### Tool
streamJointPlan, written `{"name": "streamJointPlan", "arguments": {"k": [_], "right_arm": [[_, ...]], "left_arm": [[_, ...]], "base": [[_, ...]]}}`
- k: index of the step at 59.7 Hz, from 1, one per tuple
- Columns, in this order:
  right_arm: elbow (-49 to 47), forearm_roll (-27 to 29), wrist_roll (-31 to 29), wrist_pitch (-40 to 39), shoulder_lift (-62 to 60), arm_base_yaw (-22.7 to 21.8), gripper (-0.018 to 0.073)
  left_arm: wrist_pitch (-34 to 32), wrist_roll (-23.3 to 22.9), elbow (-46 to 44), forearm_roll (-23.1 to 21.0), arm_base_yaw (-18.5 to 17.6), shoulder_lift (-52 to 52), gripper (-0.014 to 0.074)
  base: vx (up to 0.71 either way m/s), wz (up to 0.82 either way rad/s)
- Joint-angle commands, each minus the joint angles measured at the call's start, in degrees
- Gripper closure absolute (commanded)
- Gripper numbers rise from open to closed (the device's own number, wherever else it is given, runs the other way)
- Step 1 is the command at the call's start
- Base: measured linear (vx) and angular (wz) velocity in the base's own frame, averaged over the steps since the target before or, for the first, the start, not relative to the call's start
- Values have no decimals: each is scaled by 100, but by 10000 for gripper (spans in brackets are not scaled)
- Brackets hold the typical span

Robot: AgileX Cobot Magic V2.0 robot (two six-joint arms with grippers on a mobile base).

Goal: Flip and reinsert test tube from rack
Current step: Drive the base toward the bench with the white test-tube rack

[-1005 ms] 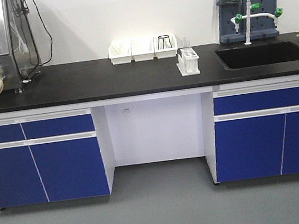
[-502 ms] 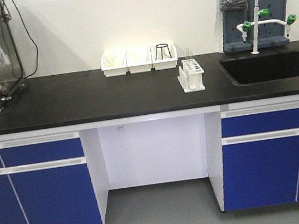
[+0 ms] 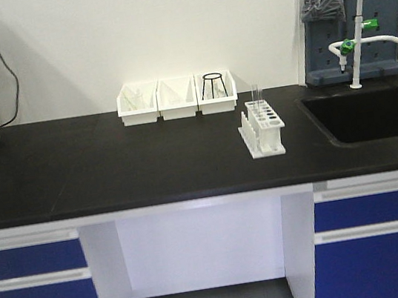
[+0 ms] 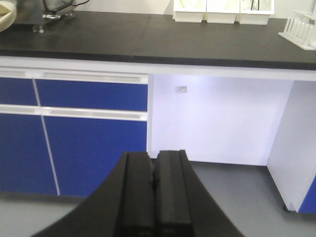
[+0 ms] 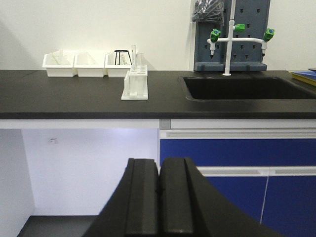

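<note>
Two test tubes stand upright in the single white rack on the black surface, near three white bins. Left pincer and right pincer are both closed, gripping nothing.

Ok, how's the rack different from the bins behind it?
The rack stands alone near the sink; the bins sit three in a row against the wall. The rack has a holed top with two tubes upright; the bins are open. Both are white.
</note>
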Motion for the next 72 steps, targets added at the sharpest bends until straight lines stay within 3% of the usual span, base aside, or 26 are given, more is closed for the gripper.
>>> {"name": "streamJointPlan", "arguments": {"k": [1, 72], "right_arm": [[3, -11, -7, -465, -62, -12, 571], [3, -11, -7, -465, -62, -12, 571]], "left_arm": [[-453, -3, 12, -26, -48, -65, 603], [-453, -3, 12, -26, -48, -65, 603]], "base": [[59, -8], [54, -3]]}}
